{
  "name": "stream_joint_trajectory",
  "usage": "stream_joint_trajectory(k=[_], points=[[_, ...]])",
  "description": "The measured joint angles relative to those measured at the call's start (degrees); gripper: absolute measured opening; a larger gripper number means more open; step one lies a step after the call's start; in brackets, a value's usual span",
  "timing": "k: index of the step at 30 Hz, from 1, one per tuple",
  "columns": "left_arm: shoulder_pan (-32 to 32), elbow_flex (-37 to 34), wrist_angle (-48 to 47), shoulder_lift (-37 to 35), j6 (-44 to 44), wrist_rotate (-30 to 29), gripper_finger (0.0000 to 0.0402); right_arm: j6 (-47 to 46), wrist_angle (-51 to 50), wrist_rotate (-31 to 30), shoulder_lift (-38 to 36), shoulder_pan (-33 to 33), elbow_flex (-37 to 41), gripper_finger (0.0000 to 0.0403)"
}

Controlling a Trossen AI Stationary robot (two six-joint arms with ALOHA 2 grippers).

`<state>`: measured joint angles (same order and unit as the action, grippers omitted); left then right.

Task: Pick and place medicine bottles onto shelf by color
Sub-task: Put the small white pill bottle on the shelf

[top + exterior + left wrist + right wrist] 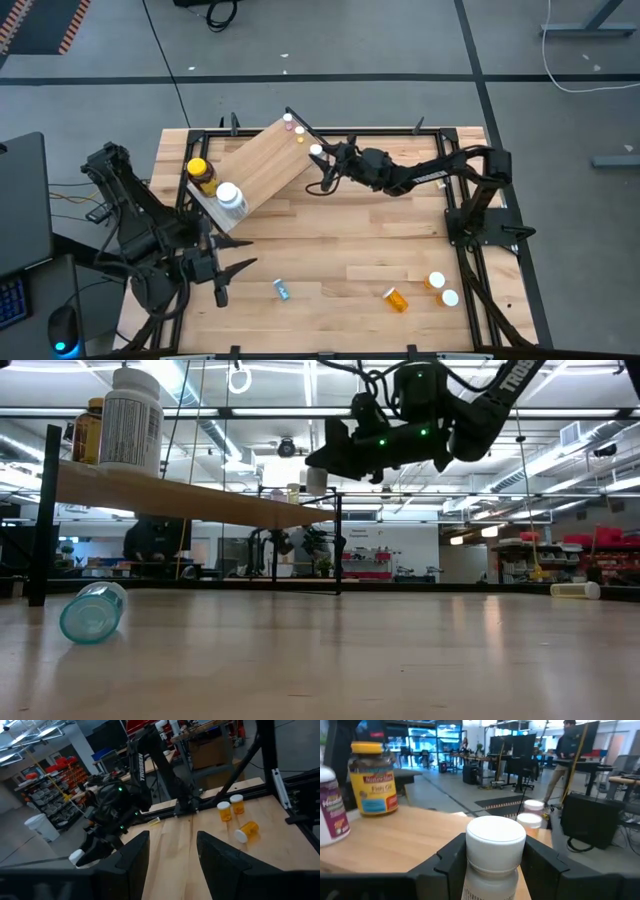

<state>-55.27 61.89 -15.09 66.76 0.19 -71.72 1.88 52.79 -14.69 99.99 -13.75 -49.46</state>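
A large open workshop or robotics lab: grey concrete floor (400, 40), exposed ceiling with strip lights (560, 460), storage racks holding red bins (65, 775), rows of desks with monitors (510, 745), and a person (567, 755) standing at one.

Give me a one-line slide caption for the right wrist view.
Right gripper holds a white-capped bottle over the shelf, near two small white-capped bottles.

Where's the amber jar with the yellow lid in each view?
High view: amber jar at the shelf's left end.
Low view: upper left, behind the big white bottle.
Left wrist view: not in it.
Right wrist view: upper left on the shelf.
Shared landmark: that white bottle beside it.
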Motion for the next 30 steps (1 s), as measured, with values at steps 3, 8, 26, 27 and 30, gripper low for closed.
stream_joint_trajectory(k=[3,8,26,27,30], points=[[0.99,0.00,-0.02,0.00,-0.08,0.00,0.0172,-0.07,1.82,0.95,1.87,-0.38,-1.03,0.0168],[2.15,0.00,-0.17,0.00,-1.48,0.00,0.0172,1.92,1.24,1.31,5.05,-0.36,-2.48,0.0168],[2.23,0.00,-0.17,0.00,-1.51,0.02,0.0172,0.69,1.66,4.17,5.03,-2.99,-2.98,0.0169],[2.23,0.00,-0.16,0.00,-1.53,0.02,0.0172,0.71,1.57,4.17,5.02,-3.15,-2.98,0.0169],[2.23,0.00,-0.16,0.00,-1.52,0.01,0.0172,0.67,1.56,4.30,5.02,-3.56,-2.98,0.0169]])
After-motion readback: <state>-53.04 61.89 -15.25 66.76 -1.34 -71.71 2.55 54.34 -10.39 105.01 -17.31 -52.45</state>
